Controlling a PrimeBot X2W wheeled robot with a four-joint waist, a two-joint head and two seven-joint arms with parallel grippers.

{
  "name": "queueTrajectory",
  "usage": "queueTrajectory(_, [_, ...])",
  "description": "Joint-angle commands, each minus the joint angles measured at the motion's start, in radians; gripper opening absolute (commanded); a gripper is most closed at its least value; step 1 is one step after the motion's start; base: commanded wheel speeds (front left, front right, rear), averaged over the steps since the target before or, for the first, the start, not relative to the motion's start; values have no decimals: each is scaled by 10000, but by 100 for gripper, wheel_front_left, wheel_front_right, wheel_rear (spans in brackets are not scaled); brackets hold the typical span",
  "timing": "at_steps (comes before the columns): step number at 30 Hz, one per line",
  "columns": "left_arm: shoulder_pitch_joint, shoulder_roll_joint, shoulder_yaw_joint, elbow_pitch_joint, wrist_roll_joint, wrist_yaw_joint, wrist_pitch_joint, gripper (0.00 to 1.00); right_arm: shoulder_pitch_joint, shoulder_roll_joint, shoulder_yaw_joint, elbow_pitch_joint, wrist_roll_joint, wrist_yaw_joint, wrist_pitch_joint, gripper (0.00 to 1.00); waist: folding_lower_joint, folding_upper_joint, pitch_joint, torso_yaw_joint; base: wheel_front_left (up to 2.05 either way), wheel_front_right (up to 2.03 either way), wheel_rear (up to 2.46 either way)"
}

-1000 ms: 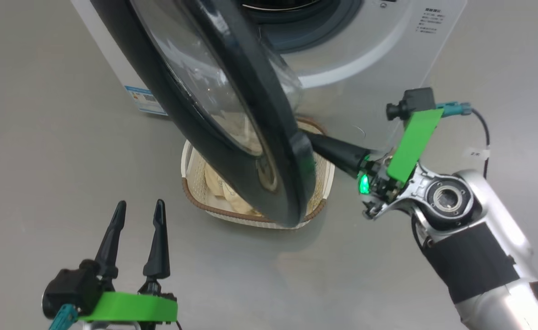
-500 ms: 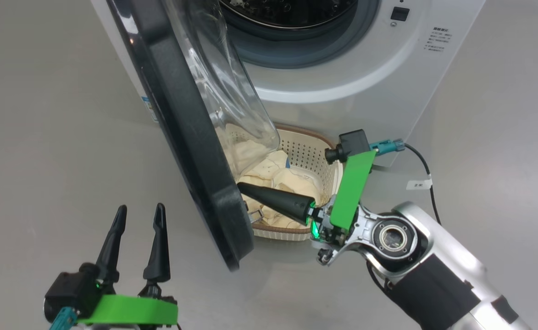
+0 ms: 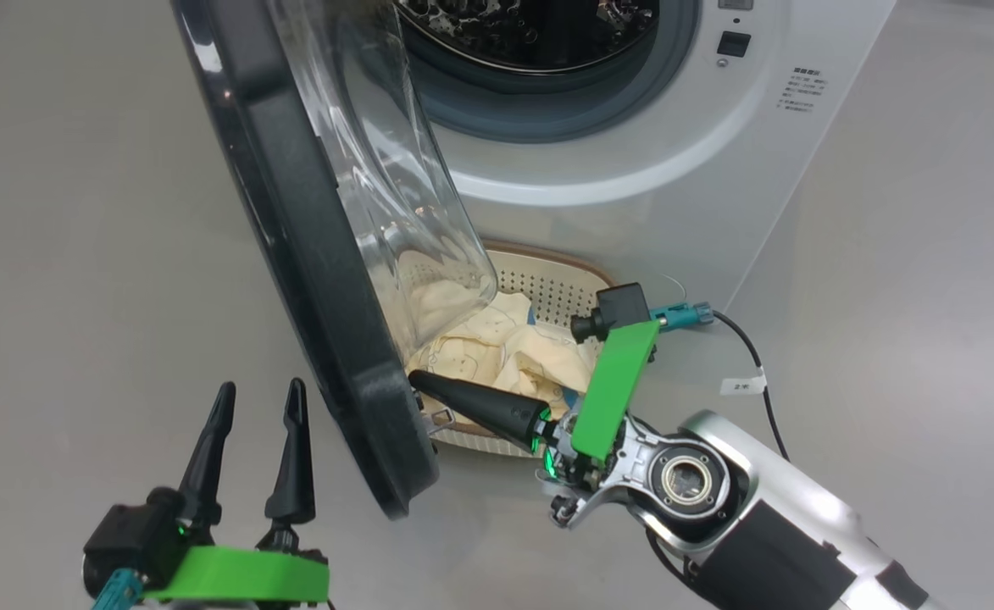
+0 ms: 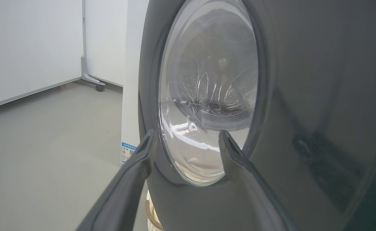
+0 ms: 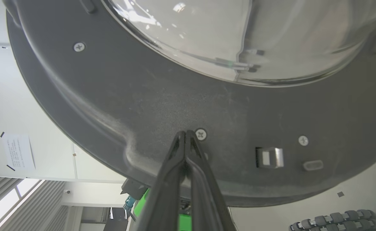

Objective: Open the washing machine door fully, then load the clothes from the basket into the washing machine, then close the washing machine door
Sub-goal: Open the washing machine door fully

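The washing machine (image 3: pixel 674 169) stands at the top with its steel drum (image 3: pixel 530 25) exposed. The washing machine door (image 3: pixel 310 280) hangs swung out to the left, its black rim nearly edge-on and its glass bowl facing the drum. My right gripper (image 3: pixel 419 383) is shut, its tip pressed against the door's inner rim (image 5: pixel 143 106) near a screw. The basket (image 3: pixel 547 288) sits on the floor below the opening, holding the cream clothes (image 3: pixel 497 347). My left gripper (image 3: pixel 259 396) is open at the lower left, apart from the door's outer face (image 4: pixel 303 96).
Grey floor lies on both sides of the washer. A metal latch (image 5: pixel 269 157) sticks out of the door's inner rim, right of my fingertips. A wheeled stand foot (image 4: pixel 93 80) stands by the white wall beyond the washer's side panel (image 4: pixel 130 80).
The door has swung further out to the left, uncovering the basket and clothes. My shut right gripper has followed it leftward, staying against the rim. The left gripper has stayed put; the camera has shifted.
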Motion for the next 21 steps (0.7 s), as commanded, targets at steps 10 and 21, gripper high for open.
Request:
queueTrajectory(10, [71, 49, 492, -247, 42, 6, -94, 100, -352, 145, -174, -212, -1503, -27, -965, 31, 0, -1, -327, -408, 0, 0, 0])
queueTrajectory(21, [296, 175, 709, -145, 262, 6, -94, 100, -546, -2264, 1355, 265, -5914, -27, -5896, 100, 0, -1, -673, -887, 0, 0, 0])
